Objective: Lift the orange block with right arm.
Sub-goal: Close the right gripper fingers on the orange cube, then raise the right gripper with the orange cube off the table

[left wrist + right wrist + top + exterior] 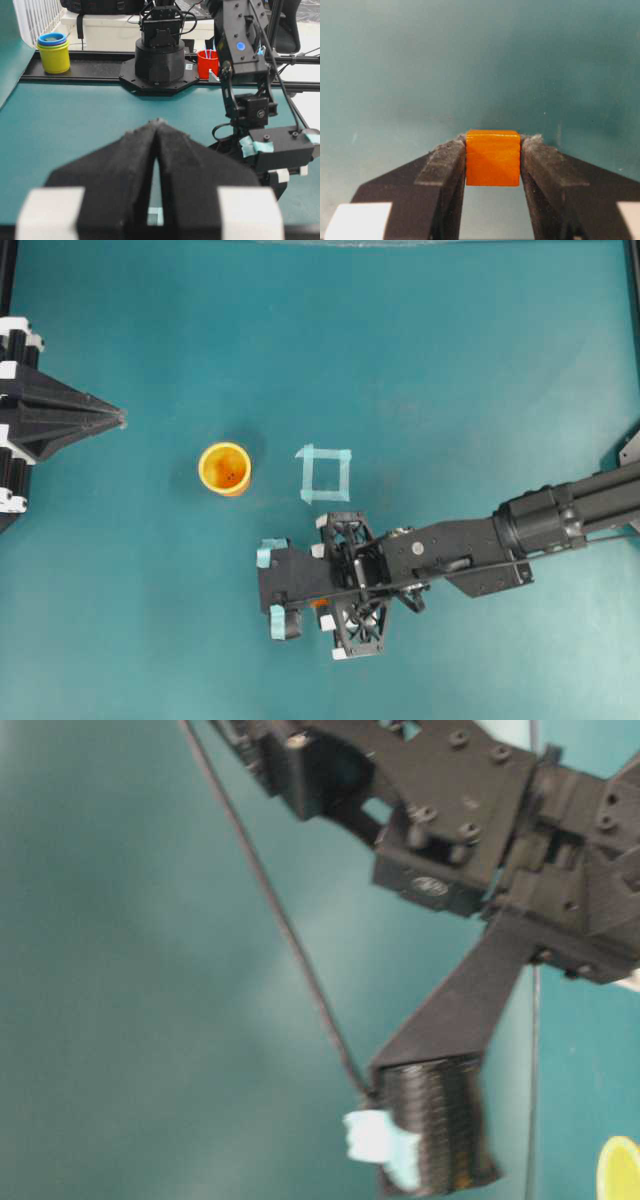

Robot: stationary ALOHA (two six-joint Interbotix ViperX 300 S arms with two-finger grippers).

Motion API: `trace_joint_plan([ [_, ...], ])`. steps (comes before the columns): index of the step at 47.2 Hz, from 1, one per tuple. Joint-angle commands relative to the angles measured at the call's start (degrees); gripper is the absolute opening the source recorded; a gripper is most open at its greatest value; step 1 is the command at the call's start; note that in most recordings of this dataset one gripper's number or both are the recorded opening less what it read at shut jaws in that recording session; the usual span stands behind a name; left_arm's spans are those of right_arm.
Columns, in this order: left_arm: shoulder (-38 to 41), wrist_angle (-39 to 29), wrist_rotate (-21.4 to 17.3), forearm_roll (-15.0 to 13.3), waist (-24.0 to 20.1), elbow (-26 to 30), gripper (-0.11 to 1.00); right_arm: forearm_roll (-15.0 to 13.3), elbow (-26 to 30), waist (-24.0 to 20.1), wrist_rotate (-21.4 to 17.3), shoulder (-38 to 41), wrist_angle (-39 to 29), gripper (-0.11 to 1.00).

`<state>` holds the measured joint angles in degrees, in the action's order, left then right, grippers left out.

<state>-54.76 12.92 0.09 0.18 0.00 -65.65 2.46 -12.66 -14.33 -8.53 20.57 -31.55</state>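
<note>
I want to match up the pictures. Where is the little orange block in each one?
Overhead: orange block peeks out low in the middle, under the right end effector.
Table-level: not in it.
Left wrist: not visible; the right arm hides that spot.
Right wrist: block at the centre, with a finger against each side.
Shared landmark: the teal tabletop.

a small glossy orange cube (pixel 493 158) sits between matte black fingers (pixel 442 167) with white mounts. the smooth tabletop (pixel 450 360) is plain dark teal, marked by a pale teal tape square outline (pixel 325 474). a round plastic cup (pixel 224 468) is orange-yellow; black arm housing (pixel 300 575) carries light-teal tape patches.
</note>
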Motion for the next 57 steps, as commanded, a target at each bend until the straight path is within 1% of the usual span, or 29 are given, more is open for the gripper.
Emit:
trace_joint_plan([
  [1,0.35,0.26,-0.09,0.18,0.09,1.58,0.00,0.00,2.81,0.35,-0.09,-3.87,-2.20,0.40],
  [26,0.35,-0.35,0.00,0.18,0.09,1.58,0.00,-0.09,11.43,0.53,-0.09,-6.68,-14.59,0.40],
  [57,0.35,-1.05,0.09,0.18,0.09,1.58,0.00,-0.09,18.19,0.53,-0.18,-10.11,-24.61,0.40],
])
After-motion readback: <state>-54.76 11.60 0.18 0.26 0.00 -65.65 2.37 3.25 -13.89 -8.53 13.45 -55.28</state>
